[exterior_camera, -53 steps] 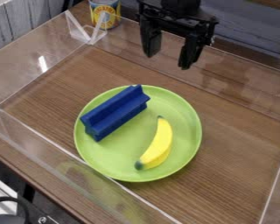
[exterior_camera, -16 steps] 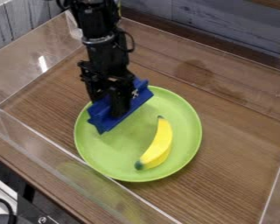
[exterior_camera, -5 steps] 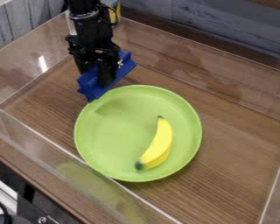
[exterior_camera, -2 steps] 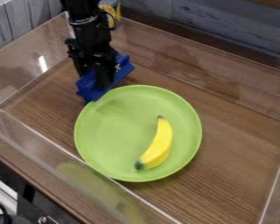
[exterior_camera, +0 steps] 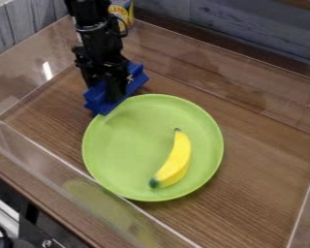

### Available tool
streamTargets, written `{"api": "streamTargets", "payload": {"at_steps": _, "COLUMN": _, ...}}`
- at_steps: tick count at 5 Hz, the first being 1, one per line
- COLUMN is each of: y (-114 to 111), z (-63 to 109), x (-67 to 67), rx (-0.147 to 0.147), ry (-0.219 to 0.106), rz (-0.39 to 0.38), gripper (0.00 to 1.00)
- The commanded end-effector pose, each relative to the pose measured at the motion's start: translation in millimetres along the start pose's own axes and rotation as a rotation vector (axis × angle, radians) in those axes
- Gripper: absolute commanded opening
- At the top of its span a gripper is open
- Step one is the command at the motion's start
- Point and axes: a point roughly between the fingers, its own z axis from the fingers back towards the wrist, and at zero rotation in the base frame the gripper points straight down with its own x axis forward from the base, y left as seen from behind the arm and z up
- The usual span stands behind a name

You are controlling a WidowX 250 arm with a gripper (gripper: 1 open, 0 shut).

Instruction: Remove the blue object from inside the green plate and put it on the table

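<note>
The blue object [exterior_camera: 102, 98] is a dark blue block held at the back-left edge of the green plate [exterior_camera: 139, 155], its lower end over or on the wood just outside the rim. My black gripper [exterior_camera: 108, 79] comes down from above and is shut on the block's middle. I cannot tell whether the block touches the table [exterior_camera: 248, 92]. The plate lies in the middle of the brown wood-grain tabletop.
A yellow banana [exterior_camera: 174, 159] lies inside the plate, right of centre. Clear acrylic walls [exterior_camera: 42, 48] border the tabletop. A yellow-and-white can [exterior_camera: 117, 15] stands behind the arm at the back left.
Over the last second the gripper and the blue block have shifted slightly left and down near the plate's back-left rim. Earlier the block was lifted out of the plate.
</note>
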Motion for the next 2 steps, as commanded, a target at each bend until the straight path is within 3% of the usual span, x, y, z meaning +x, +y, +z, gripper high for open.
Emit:
{"api": "streamTargets", "payload": {"at_steps": 1, "y": 3.0, "z": 2.2, "x": -0.2, "rx": 0.009, "ry": -0.022, "rz": 0.007, "gripper": 0.00}}
{"api": "streamTargets", "payload": {"at_steps": 2, "y": 2.8, "z": -2.8, "x": -1.8, "rx": 0.007, "ry": -0.019, "rz": 0.009, "gripper": 0.00}}
